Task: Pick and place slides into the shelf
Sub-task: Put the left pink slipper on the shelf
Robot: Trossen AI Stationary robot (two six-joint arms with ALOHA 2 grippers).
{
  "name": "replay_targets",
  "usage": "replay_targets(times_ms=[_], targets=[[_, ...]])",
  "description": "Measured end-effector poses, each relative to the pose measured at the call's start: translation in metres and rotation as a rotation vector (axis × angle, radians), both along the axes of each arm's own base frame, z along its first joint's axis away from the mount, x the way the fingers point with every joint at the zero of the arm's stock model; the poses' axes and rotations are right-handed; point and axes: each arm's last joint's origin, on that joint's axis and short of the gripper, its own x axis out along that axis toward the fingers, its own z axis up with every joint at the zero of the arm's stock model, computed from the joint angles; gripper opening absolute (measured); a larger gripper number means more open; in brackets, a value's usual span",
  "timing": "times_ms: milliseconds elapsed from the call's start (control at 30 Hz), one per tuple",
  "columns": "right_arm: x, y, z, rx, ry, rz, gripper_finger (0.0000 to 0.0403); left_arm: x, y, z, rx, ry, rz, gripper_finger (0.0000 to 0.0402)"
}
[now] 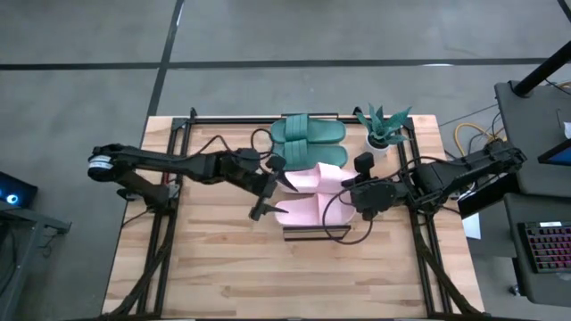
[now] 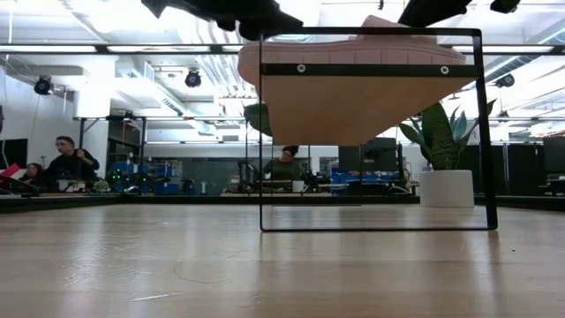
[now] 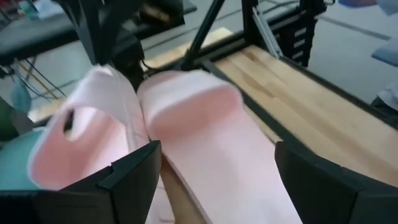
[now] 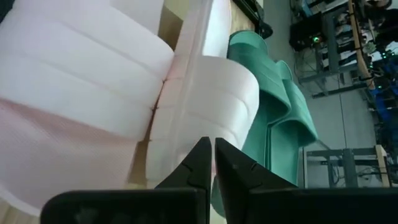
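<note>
Four slides lie across the top of the light-wood shelf point(image 1: 315, 230). Two teal slides point(image 1: 308, 132) rest at its far end. One pink slide point(image 1: 314, 178) lies in the middle and another pink slide point(image 1: 303, 210) at the near end. My left gripper point(image 1: 266, 201) is open at the near pink slide's left end. In the left wrist view its fingers point(image 3: 134, 180) stand on either side of that slide's heel end point(image 3: 211, 168). My right gripper point(image 4: 213, 149) is shut, just right of the pink slides' straps point(image 4: 214, 93). My left gripper comes level from the table's left, with the near pink slide's heel end between its open fingers; I cannot tell whether they touch it. My right gripper's shut tips stand before the middle pink slide's strap; I cannot tell whether they touch it.
A potted plant point(image 1: 384, 129) stands at the back right, beside the teal slides. Black frame rails point(image 1: 174, 169) run along the table's left and right sides. Bare wood point(image 1: 268, 276) stretches between the shelf and the near edge. People sit in the room beyond the table point(image 2: 71, 159).
</note>
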Motion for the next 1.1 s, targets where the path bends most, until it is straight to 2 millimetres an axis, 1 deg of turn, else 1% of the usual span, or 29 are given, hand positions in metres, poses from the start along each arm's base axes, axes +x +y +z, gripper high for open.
replay_targets(times_ms=[67,133,233,400,533,800,967,1100], targets=[[0.0,0.0,0.0,0.005,-0.002,0.003,0.0013,0.004,0.0,-0.004,-0.001,0.014,-0.001,0.0297],[0.0,0.001,0.0,0.016,0.015,0.034,0.0013,0.006,0.0,-0.003,-0.001,0.013,-0.003,0.0297],[0.0,0.003,-0.001,0.027,0.03,0.089,0.0013,0.005,0.0,0.0,-0.002,0.015,-0.006,0.0297],[0.0,0.003,-0.002,0.028,0.04,0.086,0.0013,0.002,0.0,0.005,-0.001,-0.002,-0.006,0.0297],[0.001,0.003,-0.009,0.018,0.074,0.081,0.0013,-0.001,0.0,0.007,-0.001,0.002,-0.005,0.0297],[0.004,0.004,-0.02,0.021,0.136,0.049,0.0013,-0.012,-0.001,0.019,0.002,-0.024,-0.002,0.0297],[0.005,0.001,-0.024,0.023,0.15,0.035,0.0013,-0.018,-0.001,0.026,0.002,-0.042,-0.001,0.0297],[0.004,0.001,-0.031,0.05,0.178,0.057,0.0013,-0.023,-0.001,0.031,0.003,-0.055,-0.001,0.0297]])
